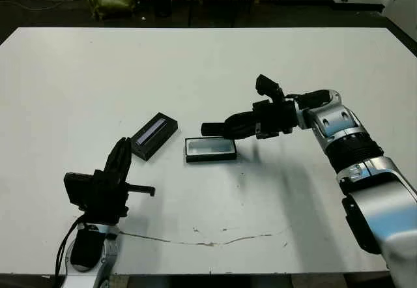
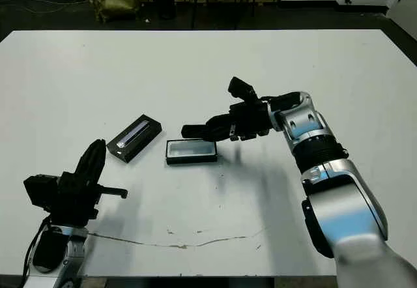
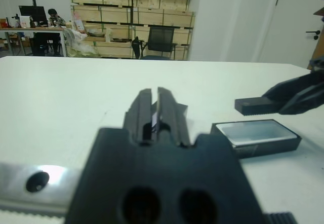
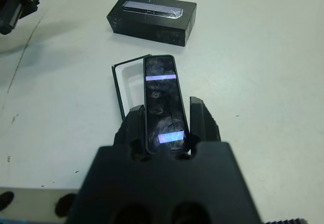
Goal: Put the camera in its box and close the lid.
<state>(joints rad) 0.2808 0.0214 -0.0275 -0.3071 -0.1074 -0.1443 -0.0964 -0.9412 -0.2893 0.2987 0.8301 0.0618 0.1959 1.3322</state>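
So far nothing is packed: the right gripper [image 4: 167,127] pinches the camera [image 4: 162,100] by one end and holds it in the air just above the box [image 1: 210,148], not yet lowered in. That box shows only its bare white lining. The lid [image 1: 154,135] lies just beside the box, so closing is left too. Nearer the robot than the box, the left gripper [image 3: 155,113] has its fingers pressed together, empty.

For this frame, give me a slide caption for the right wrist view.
Right gripper holds the camera over the open box; the lid lies beyond.
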